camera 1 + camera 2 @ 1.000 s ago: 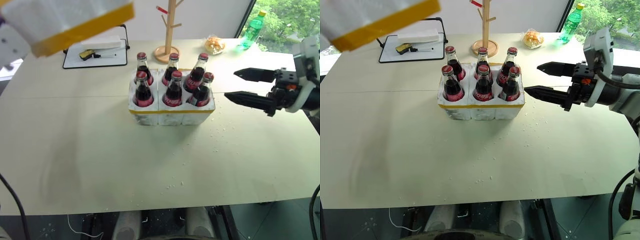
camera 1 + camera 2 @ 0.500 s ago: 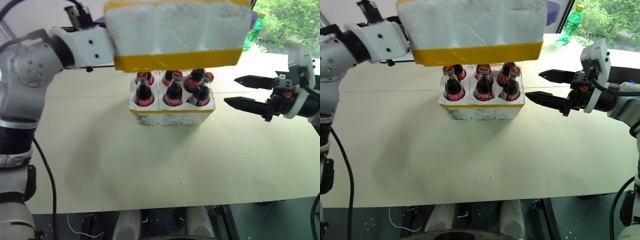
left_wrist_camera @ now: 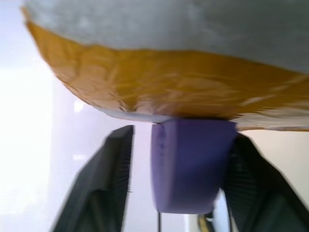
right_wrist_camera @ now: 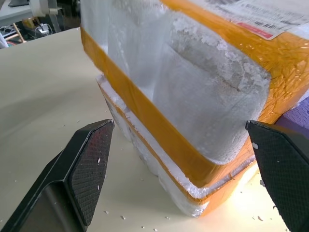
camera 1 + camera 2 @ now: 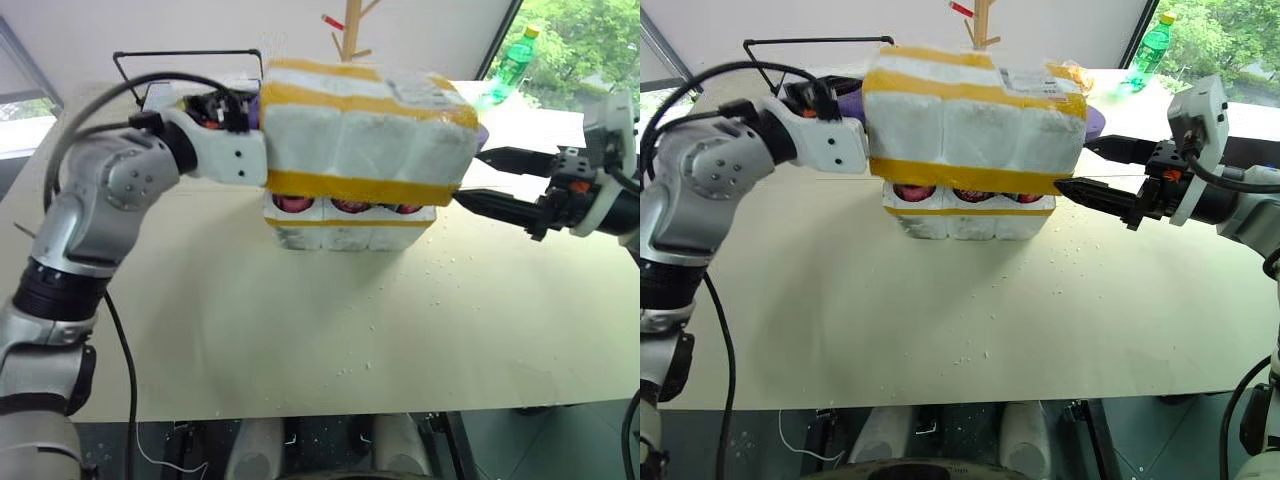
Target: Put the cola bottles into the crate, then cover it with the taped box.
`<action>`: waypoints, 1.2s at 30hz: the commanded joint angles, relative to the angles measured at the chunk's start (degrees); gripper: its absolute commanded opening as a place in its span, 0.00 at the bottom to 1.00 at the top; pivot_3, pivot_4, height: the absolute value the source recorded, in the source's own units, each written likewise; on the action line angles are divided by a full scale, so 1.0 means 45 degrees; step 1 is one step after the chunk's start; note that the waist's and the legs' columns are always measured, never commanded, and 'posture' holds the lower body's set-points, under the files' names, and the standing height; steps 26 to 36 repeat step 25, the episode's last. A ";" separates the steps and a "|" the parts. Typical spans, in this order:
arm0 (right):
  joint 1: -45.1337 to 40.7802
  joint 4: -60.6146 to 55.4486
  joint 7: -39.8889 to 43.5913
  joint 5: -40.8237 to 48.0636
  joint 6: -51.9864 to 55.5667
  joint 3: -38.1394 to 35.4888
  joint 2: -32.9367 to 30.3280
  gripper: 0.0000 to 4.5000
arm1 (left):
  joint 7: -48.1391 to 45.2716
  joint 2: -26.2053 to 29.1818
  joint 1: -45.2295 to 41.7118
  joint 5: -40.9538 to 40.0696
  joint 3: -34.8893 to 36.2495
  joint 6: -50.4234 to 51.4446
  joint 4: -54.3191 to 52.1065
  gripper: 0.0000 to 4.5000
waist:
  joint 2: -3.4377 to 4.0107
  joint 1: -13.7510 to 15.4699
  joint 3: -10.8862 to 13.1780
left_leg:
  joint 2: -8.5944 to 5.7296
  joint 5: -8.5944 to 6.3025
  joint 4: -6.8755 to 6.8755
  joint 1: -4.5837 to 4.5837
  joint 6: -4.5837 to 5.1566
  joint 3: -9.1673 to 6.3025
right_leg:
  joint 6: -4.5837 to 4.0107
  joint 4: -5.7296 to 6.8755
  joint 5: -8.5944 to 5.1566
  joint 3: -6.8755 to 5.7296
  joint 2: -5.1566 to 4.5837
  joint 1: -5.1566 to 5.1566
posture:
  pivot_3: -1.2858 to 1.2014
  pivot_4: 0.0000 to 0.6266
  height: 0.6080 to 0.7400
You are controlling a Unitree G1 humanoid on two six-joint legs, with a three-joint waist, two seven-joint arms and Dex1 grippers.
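The taped box [image 5: 360,140], white styrofoam with yellow bands and a shipping label [image 5: 1035,82], sits tilted over the crate [image 5: 345,235]. Of the cola bottles, just the red labels [image 5: 292,203] show in the gap under the box. My left gripper [image 3: 186,133] is at the box's left end, open around a purple handle [image 3: 190,169], with a gap beside one finger. My right gripper [image 5: 468,177] is open at the box's right end. Its fingers [image 4: 91,159] stand on either side of that end and touch nothing.
A green plastic bottle [image 5: 512,60] stands at the far right of the table [image 5: 250,330], and a wooden stand [image 5: 350,25] rises behind the box. A black wire frame [image 5: 180,55] is at the back left. Styrofoam crumbs [image 5: 440,275] lie right of the crate.
The left arm has swung right and down, bringing the taped box from high at the left down over the bottles, which are now nearly hidden. The right gripper has stayed put.
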 commanded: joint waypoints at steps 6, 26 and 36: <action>0.0090 -0.0340 0.0223 0.0299 0.0085 -0.0627 -0.0378 1.00 | -0.2546 0.0223 0.2303 -0.3874 0.2501 0.3089 -0.2773 0.97 | 0.0002 -0.0009 0.0000 | 0.0005 -0.0005 0.0006 0.0006 0.0009 -0.0032 | 0.0003 0.0000 0.0002 0.0002 -0.0002 0.0008 | 0.52 0.24 1.00; 0.1534 0.0002 0.1766 -0.0463 -0.0895 -0.0100 -0.0408 1.00 | -0.5276 0.3025 0.4242 -1.8100 1.0835 1.5759 -0.0545 0.97 | 0.0008 0.0002 -0.0001 | 0.0002 -0.0006 0.0007 0.0050 -0.0005 -0.0054 | 0.0009 -0.0004 -0.0006 -0.0002 0.0006 0.0058 | 0.52 0.24 1.00; 0.1534 0.0002 0.1766 -0.0463 -0.0895 -0.0100 -0.0408 1.00 | -0.5276 0.3025 0.4242 -1.8100 1.0835 1.5759 -0.0545 0.97 | 0.0008 0.0002 -0.0001 | 0.0002 -0.0006 0.0007 0.0050 -0.0005 -0.0054 | 0.0009 -0.0004 -0.0006 -0.0002 0.0006 0.0058 | 0.52 0.24 1.00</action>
